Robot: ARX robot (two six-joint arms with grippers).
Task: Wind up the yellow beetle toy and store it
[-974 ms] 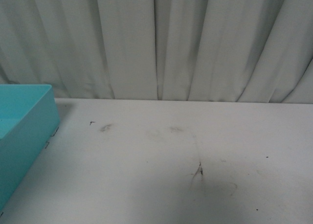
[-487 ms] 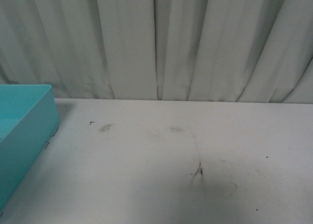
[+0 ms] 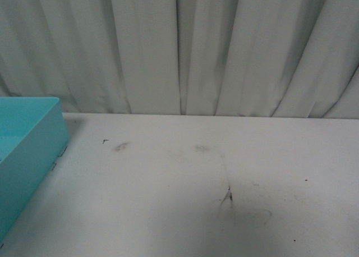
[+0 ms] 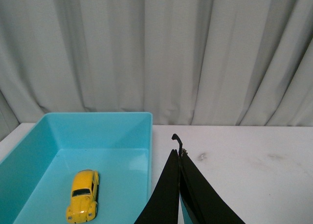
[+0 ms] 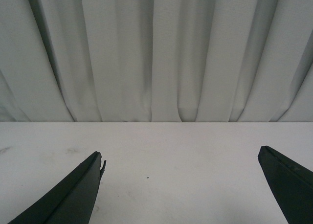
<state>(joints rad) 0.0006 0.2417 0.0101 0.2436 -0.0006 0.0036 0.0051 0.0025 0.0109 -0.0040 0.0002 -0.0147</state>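
Yellow beetle toy (image 4: 83,202) is seen lying on the floor of the teal bin (image 4: 124,118), at the table's (image 3: 196,212) left. Left gripper (image 4: 178,155) is pressed closed on nothing beside the bin; right gripper (image 5: 181,160) is spread wide, empty.

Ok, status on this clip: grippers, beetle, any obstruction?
Left gripper shut, empty. Right gripper open, empty. Yellow beetle toy lies in the teal bin. Nothing in the way.

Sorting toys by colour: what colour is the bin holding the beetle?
Teal bin, clearest in the left wrist view.
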